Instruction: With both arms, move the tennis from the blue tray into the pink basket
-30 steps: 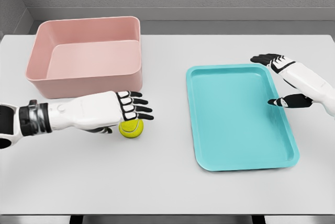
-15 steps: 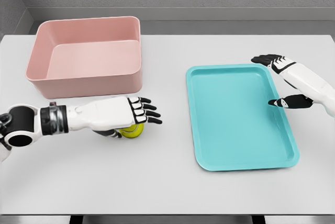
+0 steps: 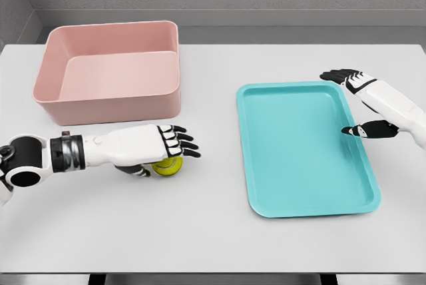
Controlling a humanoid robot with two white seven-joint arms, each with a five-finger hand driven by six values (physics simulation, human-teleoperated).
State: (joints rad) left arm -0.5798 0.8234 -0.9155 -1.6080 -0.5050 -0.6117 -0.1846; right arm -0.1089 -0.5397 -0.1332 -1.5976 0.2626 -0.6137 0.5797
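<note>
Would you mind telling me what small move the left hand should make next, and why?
Probably curl the fingers around the ball. The left hand lies over the tennis ball on the table just in front of the pink basket, with its fingers stretched out rather than wrapped around it, so a grasp does not look secured. The blue tray holds nothing.

A white table is seen from above, filling most of the view. A pink basket is set on it at the back left. A blue tray is laid flat on the right side, well apart from the basket. A yellow-green ball is found on the bare tabletop just in front of the basket, left of the tray.
</note>
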